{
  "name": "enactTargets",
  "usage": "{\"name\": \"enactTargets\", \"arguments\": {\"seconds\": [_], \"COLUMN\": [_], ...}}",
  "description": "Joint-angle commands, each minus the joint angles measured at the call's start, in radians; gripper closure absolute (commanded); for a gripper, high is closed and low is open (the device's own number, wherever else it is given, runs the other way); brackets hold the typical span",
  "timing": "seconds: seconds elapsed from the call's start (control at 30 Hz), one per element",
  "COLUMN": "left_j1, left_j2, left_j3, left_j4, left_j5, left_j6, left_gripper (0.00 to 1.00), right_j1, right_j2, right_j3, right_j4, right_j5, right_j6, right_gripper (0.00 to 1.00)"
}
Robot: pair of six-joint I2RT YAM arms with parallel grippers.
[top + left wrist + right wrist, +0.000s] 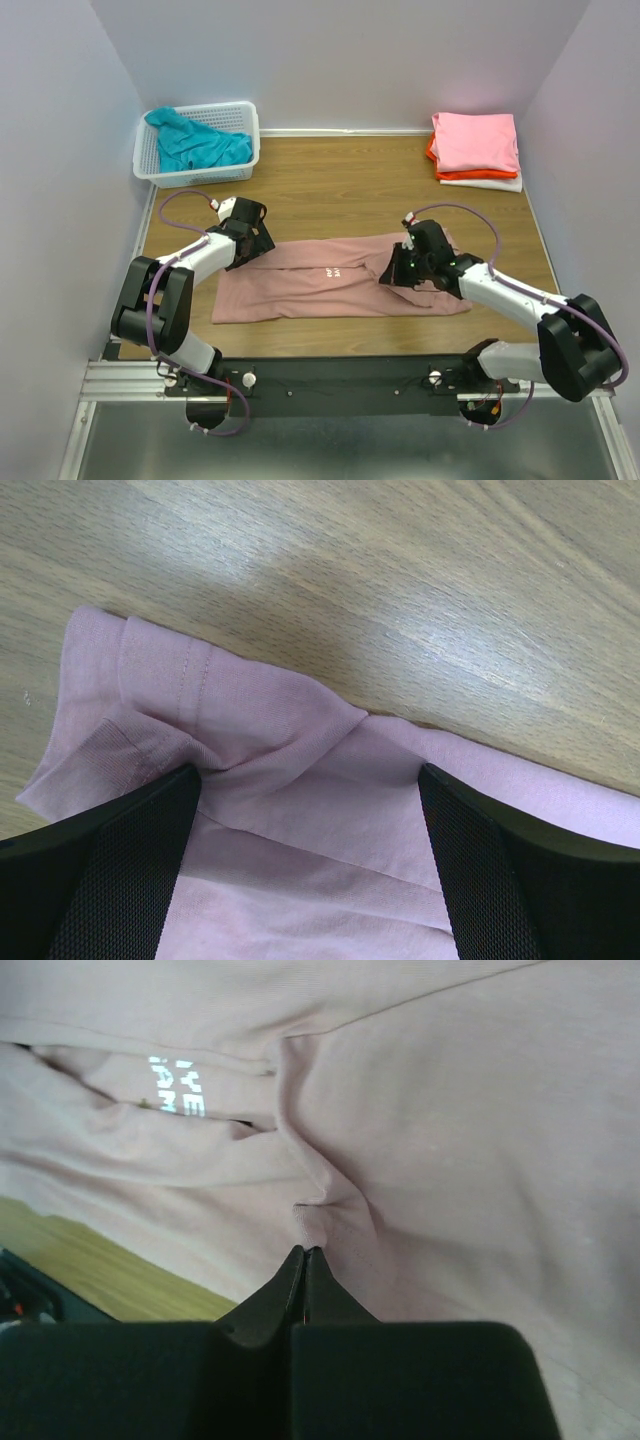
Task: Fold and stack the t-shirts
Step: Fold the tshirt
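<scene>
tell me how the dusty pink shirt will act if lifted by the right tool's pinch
Probably floppy: the dusty-pink shirt puckers into creases at the shut right tool, so it would likely drape and sag from that pinch. Pushed, it would probably bunch rather than slide on the wooden table.

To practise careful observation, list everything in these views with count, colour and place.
dusty-pink shirt: one, dusty pink, lying mid-table
teal shirt: one, teal, in the basket
basket: one, white, far left corner
bright pink shirt: one, bright pink, top of far-right stack
orange shirt: one, orange, beneath it
white shirt: one, white, stack's bottom
table: one, wood brown, under everything
left fingers: two, black, open astride the dusty-pink shirt's edge
right fingers: two, black, shut on its cloth
</scene>
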Motion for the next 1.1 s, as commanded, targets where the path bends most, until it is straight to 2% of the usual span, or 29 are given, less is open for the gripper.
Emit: {"name": "enactTargets", "arguments": {"seconds": [0.0, 0.13, 0.17, 0.2, 0.23, 0.53, 0.6, 0.67, 0.87, 0.97, 1.07], "left_j1": [0.008, 0.008, 0.008, 0.008, 0.009, 0.008, 0.008, 0.008, 0.008, 0.008, 0.003], "left_j2": [0.030, 0.030, 0.030, 0.030, 0.030, 0.026, 0.026, 0.021, -0.034, -0.071, -0.105], "left_j3": [-0.033, -0.030, -0.029, -0.027, -0.025, -0.027, -0.022, -0.012, 0.048, 0.100, 0.131], "left_j4": [-0.026, -0.028, -0.028, -0.028, -0.026, -0.035, -0.040, -0.053, -0.107, -0.141, -0.155], "left_j5": [-0.040, -0.043, -0.041, -0.041, -0.040, -0.066, -0.067, -0.072, -0.101, -0.115, -0.107], "left_j6": [-0.002, -0.004, -0.004, -0.004, -0.001, 0.001, 0.001, -0.004, -0.002, -0.005, -0.008], "left_gripper": [0.02, 0.02, 0.02, 0.02, 0.02, 0.02, 0.02, 0.02, 0.02, 0.02, 0.02], "right_j1": [0.016, 0.033, 0.038, 0.044, 0.047, 0.084, 0.084, 0.084, 0.081, 0.072, 0.062], "right_j2": [-0.002, 0.013, 0.015, 0.019, 0.020, -0.042, -0.062, -0.103, -0.174, -0.210, -0.258], "right_j3": [-0.045, -0.084, -0.085, -0.088, -0.090, -0.105, -0.111, -0.110, -0.064, -0.050, -0.050], "right_j4": [0.092, 0.161, 0.173, 0.173, 0.175, 0.175, 0.172, 0.158, 0.010, -0.070, -0.121], "right_j5": [-0.083, -0.132, -0.137, -0.137, -0.140, -0.239, -0.238, -0.171, 0.079, 0.260, 0.325], "right_j6": [0.060, 0.097, 0.102, 0.103, 0.103, 0.008, 0.004, 0.028, 0.106, 0.132, 0.171], "right_gripper": [0.95, 0.94, 0.91, 0.84, 0.84, 0.54, 0.36, 0.00, 0.00, 0.00, 0.00]}}
